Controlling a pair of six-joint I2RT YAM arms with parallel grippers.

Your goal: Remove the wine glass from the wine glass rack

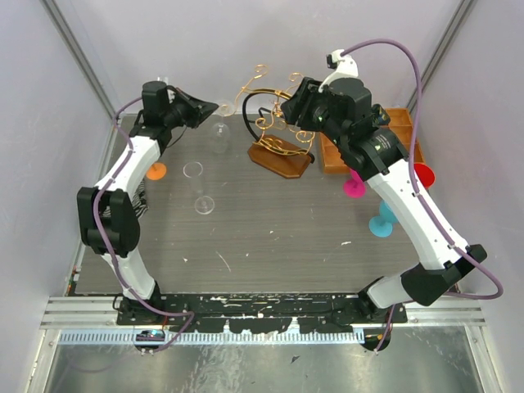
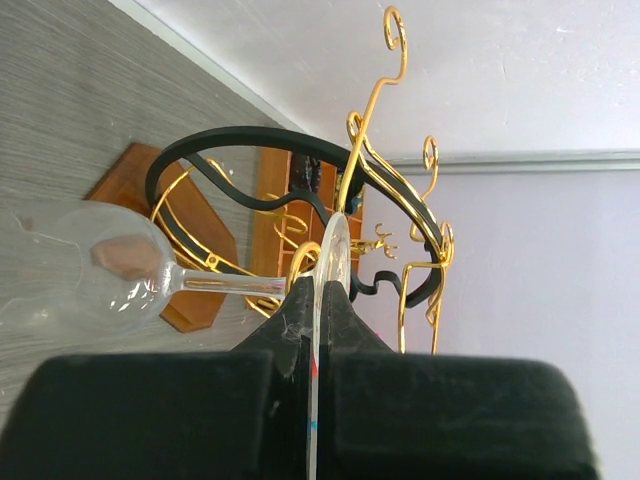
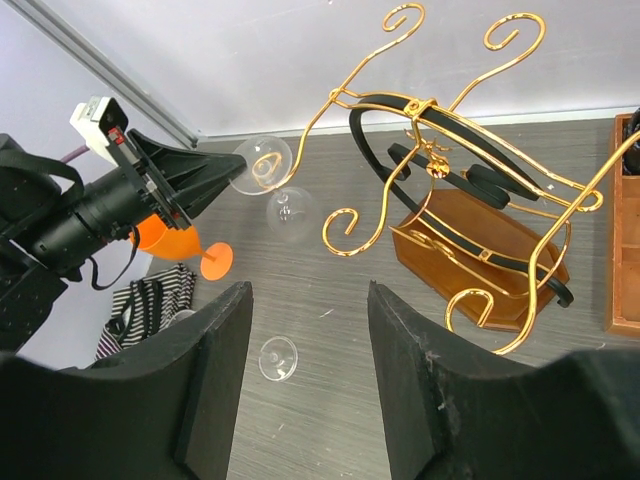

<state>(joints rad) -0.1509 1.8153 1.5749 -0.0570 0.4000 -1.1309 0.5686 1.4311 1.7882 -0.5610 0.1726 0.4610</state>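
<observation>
Top view first: the left gripper (image 1: 210, 107) is pinched on the wine glass (image 1: 219, 130), which hangs just below its jaws. The wine glass rack (image 1: 281, 155) sits just past the fingertips, with one gold scroll almost touching them. The right gripper (image 1: 295, 106) hovers over the rack's other side and isn't holding anything I can see.

Left wrist cam: the jaws are clamped flat on the glass's foot (image 2: 334, 250), which shows edge-on right at the fingertips. The stem runs out sideways to the left, so the bowl is off to the left of the jaws, over the table. A gold curl sits right by the stem where it meets the foot, and the rest of the rack is beyond the tips.

Right wrist cam: its own jaws are about half open with nothing between them. The rack is ahead and to the right of them, and the other arm with the glass is ahead and to the left. The foot overlaps the tip of a scrolled arm here.

So the grab is done and the glass is out at the very end of a rack arm. I honestly can't tell if the stem has cleared that last curl. If it hasn't, what's left is a short pull away from the rack.
</observation>
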